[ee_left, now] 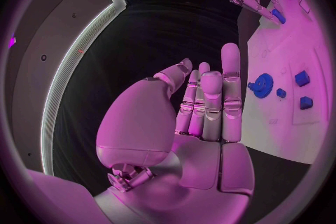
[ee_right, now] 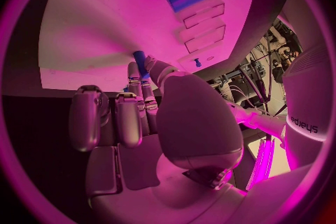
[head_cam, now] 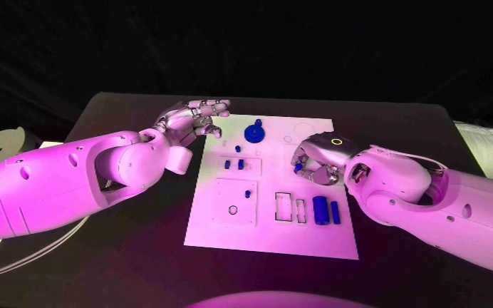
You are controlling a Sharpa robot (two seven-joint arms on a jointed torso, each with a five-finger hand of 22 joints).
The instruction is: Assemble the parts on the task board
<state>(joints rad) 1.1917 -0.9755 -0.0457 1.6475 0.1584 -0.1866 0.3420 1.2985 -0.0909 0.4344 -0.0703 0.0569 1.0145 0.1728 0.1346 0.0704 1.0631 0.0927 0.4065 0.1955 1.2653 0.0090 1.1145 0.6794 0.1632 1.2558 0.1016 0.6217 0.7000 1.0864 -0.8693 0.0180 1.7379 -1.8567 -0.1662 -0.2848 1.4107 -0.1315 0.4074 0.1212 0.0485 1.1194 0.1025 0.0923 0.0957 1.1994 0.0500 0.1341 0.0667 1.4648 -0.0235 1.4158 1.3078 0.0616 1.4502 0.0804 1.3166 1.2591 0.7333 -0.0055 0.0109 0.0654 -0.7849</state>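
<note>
A small blue part [ee_right: 140, 61], short and rod-like, is pinched between the thumb and fingertips of the right hand [head_cam: 316, 162] above the middle of the white task board [head_cam: 231, 233]; which way its long axis points cannot be told, since most of it is hidden by the fingers. The left hand [head_cam: 192, 119] is held at the board's far left corner with its fingers nearly straight, close together and holding nothing. On the board a blue gear [head_cam: 255, 134] lies near the far edge, and two blue cylinders [head_cam: 327, 209] lie side by side near the right edge, their long axes running toward the robot.
</note>
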